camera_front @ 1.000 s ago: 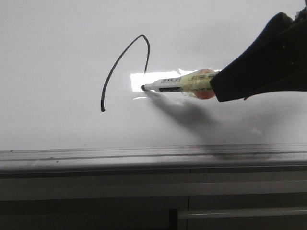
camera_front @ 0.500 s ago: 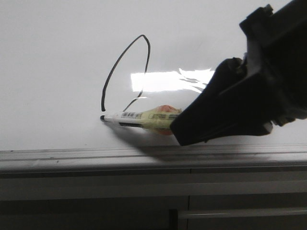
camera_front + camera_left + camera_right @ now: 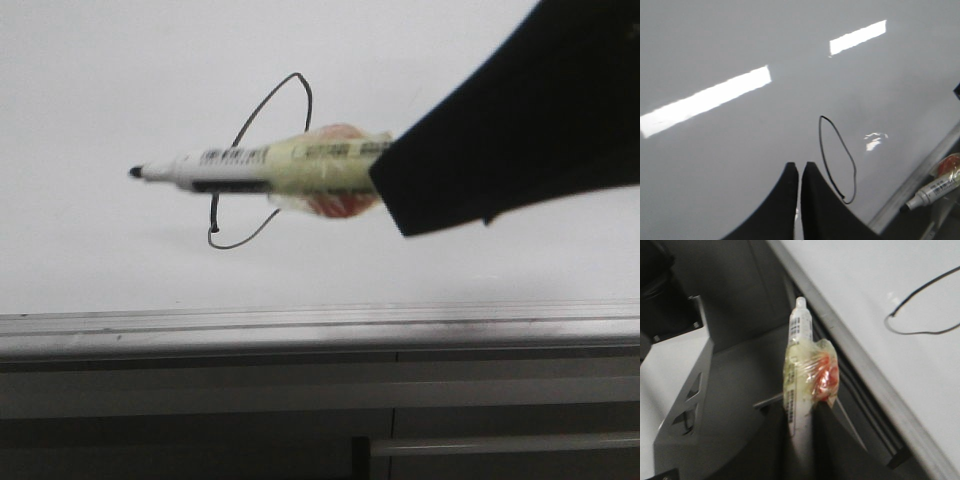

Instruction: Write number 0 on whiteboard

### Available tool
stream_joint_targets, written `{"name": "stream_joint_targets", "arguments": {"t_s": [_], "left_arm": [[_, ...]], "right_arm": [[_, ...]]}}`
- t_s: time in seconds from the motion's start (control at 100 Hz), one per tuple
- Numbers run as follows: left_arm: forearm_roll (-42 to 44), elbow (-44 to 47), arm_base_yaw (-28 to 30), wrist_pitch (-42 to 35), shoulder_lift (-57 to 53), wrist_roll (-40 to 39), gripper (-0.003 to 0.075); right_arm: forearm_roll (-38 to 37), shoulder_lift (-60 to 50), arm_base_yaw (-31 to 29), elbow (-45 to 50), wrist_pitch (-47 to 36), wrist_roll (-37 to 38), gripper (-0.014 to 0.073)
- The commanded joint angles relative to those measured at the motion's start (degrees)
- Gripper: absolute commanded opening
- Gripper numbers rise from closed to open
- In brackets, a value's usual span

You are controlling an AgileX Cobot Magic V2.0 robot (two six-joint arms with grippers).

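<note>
Glossy whiteboard (image 3: 100, 80) bears number 0 (image 3: 837, 159), grey ledge (image 3: 300, 325) below.

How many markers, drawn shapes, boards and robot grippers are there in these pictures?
Markers: 1, the marker held in the right gripper
Drawn shapes: 1, the number 0, a thin black oval
Boards: 1, the whiteboard
Grippers: 2, the right gripper and the left gripper, its fingers close together with nothing between them
Total: 5
</note>
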Motion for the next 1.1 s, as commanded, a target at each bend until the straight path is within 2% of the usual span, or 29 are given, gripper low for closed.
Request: {"name": "stream_joint_targets", "arguments": {"t_s": [0.0,0.15,0.22,0.45,0.59,0.94,1.04,1.09], "left_arm": [[-5.8,-0.9,-0.3,-5.7,2.3,6.3,0.0064],[-16.5,-0.5,-0.3,-10.4,7.3,18.9,0.0307],[-17.9,-0.5,-0.4,-13.8,10.2,23.2,0.0349],[-16.4,-0.5,-4.4,-16.6,20.4,30.5,0.0348],[-11.5,-0.6,-6.7,-16.5,24.9,30.6,0.0347],[-11.2,-2.3,-6.9,-16.5,26.8,30.6,0.0343],[-11.4,-2.3,-6.9,-16.5,26.8,30.6,0.0273],[-11.5,-2.3,-6.9,-16.5,26.8,30.6,0.0167]], "right_arm": [[0.4,-0.5,0.0,-2.5,3.4,-0.2,-0.0068],[-1.0,1.5,0.0,-4.4,4.0,1.5,-0.0068],[-1.6,2.8,0.0,-5.8,4.1,1.5,-0.0068],[-1.9,8.0,0.0,-11.2,7.7,1.5,-0.0068],[-2.1,9.4,0.0,-14.3,9.6,1.5,-0.0068],[-2.0,9.6,0.2,-15.4,12.7,2.4,-0.0068],[-2.0,9.6,0.2,-15.4,12.7,2.4,-0.0068],[-2.0,9.6,0.2,-15.4,12.8,2.4,-0.0068]]}}
